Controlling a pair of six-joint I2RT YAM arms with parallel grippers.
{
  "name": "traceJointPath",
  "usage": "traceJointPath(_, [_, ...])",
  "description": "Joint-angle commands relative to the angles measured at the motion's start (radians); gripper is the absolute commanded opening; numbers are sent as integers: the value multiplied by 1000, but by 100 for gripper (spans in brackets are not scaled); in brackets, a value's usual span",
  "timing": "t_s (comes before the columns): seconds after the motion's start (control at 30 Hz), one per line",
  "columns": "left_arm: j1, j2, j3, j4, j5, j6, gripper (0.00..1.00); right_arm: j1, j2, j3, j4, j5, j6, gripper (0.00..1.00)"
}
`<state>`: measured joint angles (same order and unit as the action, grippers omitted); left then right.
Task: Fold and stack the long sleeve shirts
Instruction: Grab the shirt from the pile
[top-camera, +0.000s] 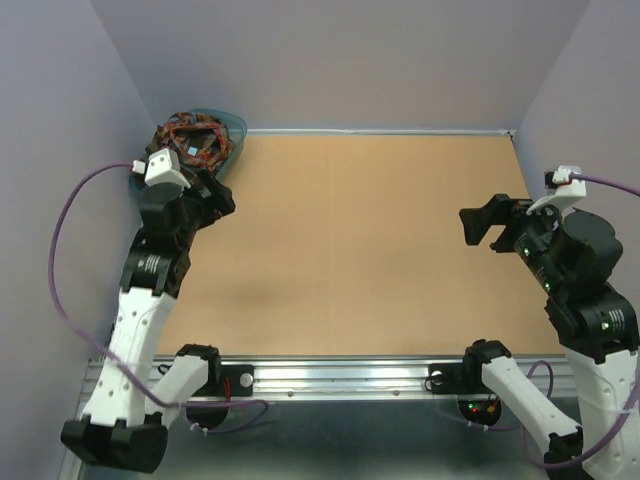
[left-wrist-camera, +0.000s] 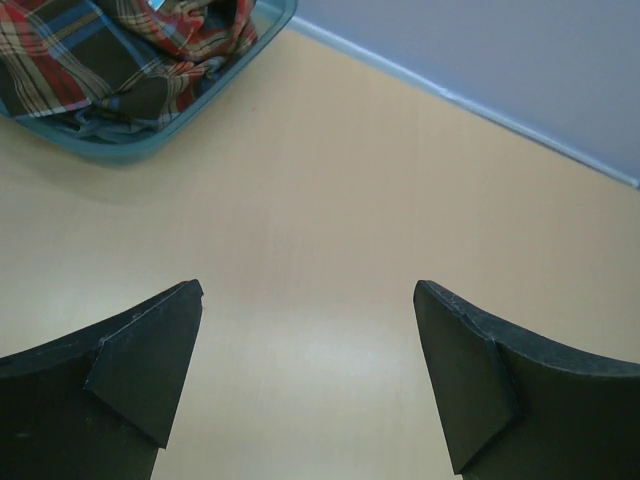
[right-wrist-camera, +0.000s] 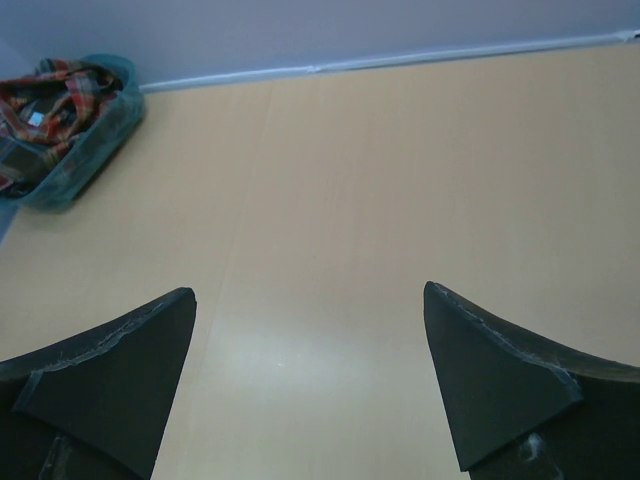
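Seemingly bunched shirts (top-camera: 195, 140) in corner basket (top-camera: 238, 127)

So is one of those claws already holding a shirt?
No, the left gripper and right gripper both stand open and empty, while the plaid shirts lie bunched in the teal basket.

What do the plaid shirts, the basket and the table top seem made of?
The plaid shirts: soft woven cloth, likely flannel, matte, crumpled in folds. The basket: probably teal plastic, smooth, slightly translucent rim. The table top: light wood or wood-look laminate, matte, faint seam lines.
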<state>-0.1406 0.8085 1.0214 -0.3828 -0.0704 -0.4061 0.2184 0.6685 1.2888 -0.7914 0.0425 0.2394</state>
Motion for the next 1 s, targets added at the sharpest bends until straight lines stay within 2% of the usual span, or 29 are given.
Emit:
traceJointPath(0.0, [15,177,15,189,-141,-10,99,10,34,-19,63,-105,-12,100])
traceJointPath(0.07, [36,253,49,243,-193,-5,99,10,65,-32,79,-173,-52,100])
traceJointPath(0.17, [101,395,81,313,-218,-40,99,22,107,-33,86,-190,-45,100])
traceJointPath(0.27, [162,549,195,338,-268,-56,99,32,99,-58,112,-259,-40,100])
traceJointPath(0.4, [222,740,285,377,-281,-114,99,32,88,-94,132,-251,-31,100])
traceJointPath(0.57, [234,905,437,438,-281,-106,99,30,82,-101,132,-253,-48,100])
traceJointPath(0.8, [259,1174,624,398,-281,-106,99,32,91,-114,133,-242,-77,100])
traceJointPath(0.97, [262,1293,732,322,-281,-106,99,32,103,-121,135,-210,-91,100])
